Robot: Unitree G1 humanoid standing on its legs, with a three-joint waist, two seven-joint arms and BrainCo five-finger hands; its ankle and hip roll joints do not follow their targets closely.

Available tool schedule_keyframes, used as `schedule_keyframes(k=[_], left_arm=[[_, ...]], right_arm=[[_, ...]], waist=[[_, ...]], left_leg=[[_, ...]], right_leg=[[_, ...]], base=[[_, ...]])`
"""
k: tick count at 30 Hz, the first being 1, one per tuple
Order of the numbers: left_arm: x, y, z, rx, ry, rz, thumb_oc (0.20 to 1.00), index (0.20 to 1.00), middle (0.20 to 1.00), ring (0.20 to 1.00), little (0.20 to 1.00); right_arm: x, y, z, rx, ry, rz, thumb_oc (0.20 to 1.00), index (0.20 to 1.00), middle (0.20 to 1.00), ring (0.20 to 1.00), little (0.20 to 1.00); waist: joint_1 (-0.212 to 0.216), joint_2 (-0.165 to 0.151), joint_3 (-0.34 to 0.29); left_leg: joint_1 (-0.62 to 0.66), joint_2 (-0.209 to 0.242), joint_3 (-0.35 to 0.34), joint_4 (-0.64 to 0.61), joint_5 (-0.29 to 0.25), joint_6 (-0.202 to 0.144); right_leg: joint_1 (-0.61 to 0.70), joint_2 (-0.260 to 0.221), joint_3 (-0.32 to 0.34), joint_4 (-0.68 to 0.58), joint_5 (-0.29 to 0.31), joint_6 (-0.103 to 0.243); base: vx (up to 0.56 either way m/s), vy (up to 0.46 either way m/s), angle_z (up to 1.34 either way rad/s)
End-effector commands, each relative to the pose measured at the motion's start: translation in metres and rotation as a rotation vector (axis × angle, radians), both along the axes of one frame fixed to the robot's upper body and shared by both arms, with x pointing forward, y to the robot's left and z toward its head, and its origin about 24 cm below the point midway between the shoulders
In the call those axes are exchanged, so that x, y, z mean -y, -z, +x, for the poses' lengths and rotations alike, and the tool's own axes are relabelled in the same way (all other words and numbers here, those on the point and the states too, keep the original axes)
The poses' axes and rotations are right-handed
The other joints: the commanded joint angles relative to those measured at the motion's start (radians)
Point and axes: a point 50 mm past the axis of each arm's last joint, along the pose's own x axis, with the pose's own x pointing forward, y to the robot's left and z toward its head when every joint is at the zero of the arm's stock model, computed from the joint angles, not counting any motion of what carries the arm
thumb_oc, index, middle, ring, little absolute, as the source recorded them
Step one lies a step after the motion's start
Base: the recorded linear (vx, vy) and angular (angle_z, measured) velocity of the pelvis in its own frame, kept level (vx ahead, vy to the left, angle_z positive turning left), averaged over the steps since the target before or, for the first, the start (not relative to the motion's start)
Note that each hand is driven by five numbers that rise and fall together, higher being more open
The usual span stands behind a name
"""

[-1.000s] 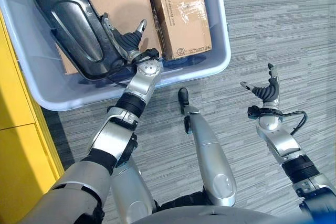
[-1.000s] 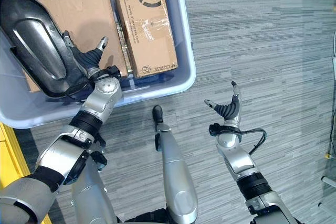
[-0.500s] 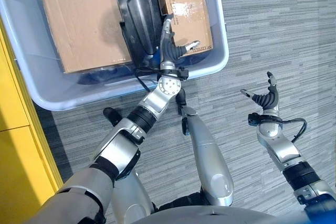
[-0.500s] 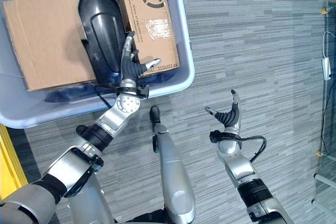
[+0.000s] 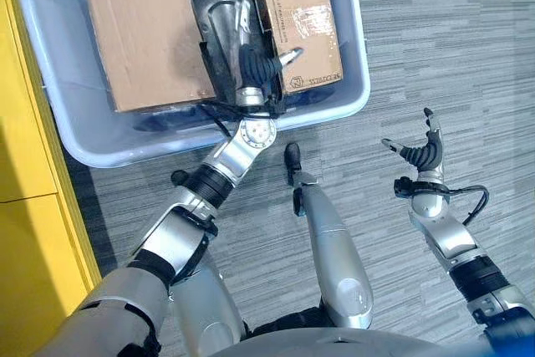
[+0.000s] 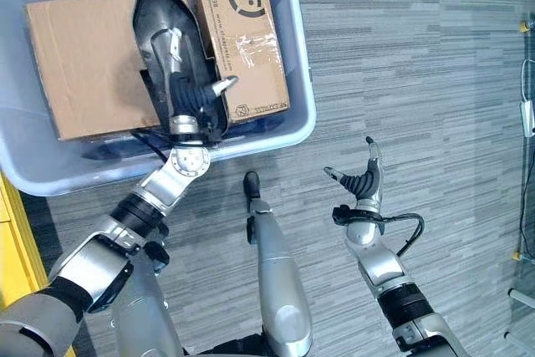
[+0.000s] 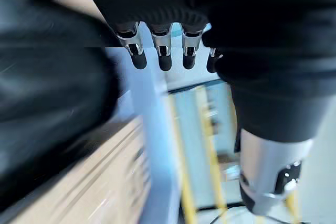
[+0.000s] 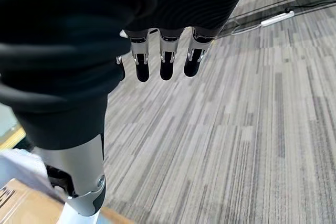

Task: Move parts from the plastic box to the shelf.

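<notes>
We see grey striped carpet floor (image 6: 435,81) throughout. Yellow cabinet (image 5: 25,232) stands on the floor's left edge; white power strip (image 6: 528,114) lies at its far right.

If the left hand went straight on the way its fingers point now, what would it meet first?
The left hand is above the black part, clear of it, so it would likely pass over that, towards the far side of the plastic box; depth is unclear.

head stereo looking down, wrist cameras close (perhaps blurred)
</notes>
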Motion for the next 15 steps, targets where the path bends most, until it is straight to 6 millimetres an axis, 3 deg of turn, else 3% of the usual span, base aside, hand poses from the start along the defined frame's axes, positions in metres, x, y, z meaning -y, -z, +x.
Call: schedule_keyframes(k=[1,4,8,13,15], left_arm=[[0.01,-0.04,-0.018,0.275,0.034,-0.092,1.0,1.0,1.0,1.0,1.0],[-0.003,-0.045,-0.023,0.313,-0.006,-0.163,1.0,1.0,1.0,1.0,1.0],[-0.014,-0.031,-0.019,0.216,-0.067,-0.227,1.0,1.0,1.0,1.0,1.0],[-0.028,0.001,-0.003,-0.025,-0.168,-0.282,1.0,1.0,1.0,1.0,1.0],[-0.03,0.027,0.005,-0.164,-0.221,-0.293,1.0,1.0,1.0,1.0,1.0]], right_arm=[[0.014,-0.013,-0.007,0.091,0.047,-0.07,1.0,1.0,1.0,1.0,1.0],[0.014,-0.01,-0.008,0.077,0.062,-0.068,1.0,1.0,1.0,1.0,1.0],[0.012,-0.007,-0.009,0.068,0.078,-0.048,1.0,1.0,1.0,1.0,1.0],[0.011,-0.004,-0.008,0.05,0.081,-0.027,1.0,1.0,1.0,1.0,1.0],[0.009,-0.003,-0.006,0.045,0.078,-0.033,1.0,1.0,1.0,1.0,1.0]], waist=[[0.031,0.02,0.002],[0.047,0.035,0.002],[0.066,0.042,0.002],[0.08,0.043,0.002],[0.08,0.041,0.002]], left_leg=[[0.003,-0.027,-0.024,0.073,-0.121,-0.02],[0.013,-0.039,-0.034,0.058,-0.118,-0.019],[0.019,-0.047,-0.047,0.036,-0.108,-0.021],[0.022,-0.049,-0.057,0.016,-0.094,-0.027],[0.018,-0.046,-0.059,0.012,-0.085,-0.032]], right_leg=[[0.01,-0.003,-0.122,0.002,-0.002,0.04],[0.018,-0.01,-0.127,0.002,-0.005,0.043],[0.028,-0.015,-0.138,-0.006,-0.005,0.048],[0.036,-0.014,-0.149,-0.018,-0.004,0.051],[0.034,-0.012,-0.148,-0.02,-0.002,0.053]], base=[[0.01,0.018,0.04],[0.01,0.002,0.07],[0.0,-0.036,0.09],[0.0,-0.027,0.05],[0.0,0.0,0.0]])
